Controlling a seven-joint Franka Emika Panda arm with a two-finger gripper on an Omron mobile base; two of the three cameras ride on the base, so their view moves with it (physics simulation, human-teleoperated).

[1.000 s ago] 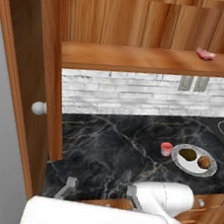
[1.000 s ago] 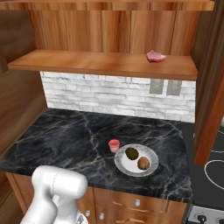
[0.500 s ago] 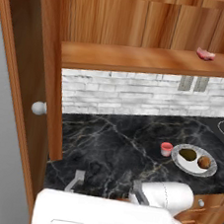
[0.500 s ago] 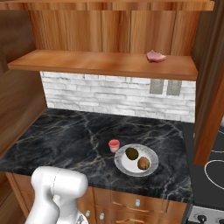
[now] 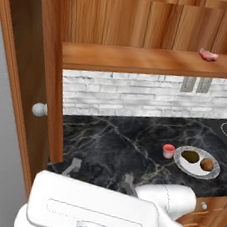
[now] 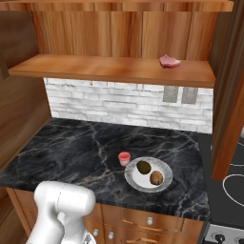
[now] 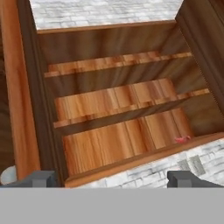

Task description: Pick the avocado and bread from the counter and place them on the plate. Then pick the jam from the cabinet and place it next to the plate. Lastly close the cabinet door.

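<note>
While the plate [image 5: 196, 167] sits on the black counter [image 5: 116, 146] with the dark avocado [image 5: 190, 156] and the lighter bread [image 5: 207, 165] both on it, the small red jam [image 5: 168, 151] jar stands just beside its left rim, on the marble. The right base view shows the same group from the other side: jam [image 6: 124, 158] left of the plate [image 6: 163, 181], avocado [image 6: 143, 167] and bread [image 6: 156, 177] side by side on it.

The left base view takes in what the right one leaves out — the cabinet door [image 5: 23, 84] swung open at the left, its round white knob [image 5: 39, 109] facing the room, and the gripper [image 5: 100, 175] low in front, its two grey fingers spread wide with nothing between them.

Both base views show a flat pink lump [image 6: 169, 61] at the right end of the cabinet's lowest shelf [image 6: 109, 69].

The hand view looks up into the cabinet [image 7: 118, 113], showing its shelves stacked one behind another, the pink lump [image 7: 182, 139] on the nearest, and the two finger tips [image 7: 41, 178] far apart at the bottom edge.
</note>
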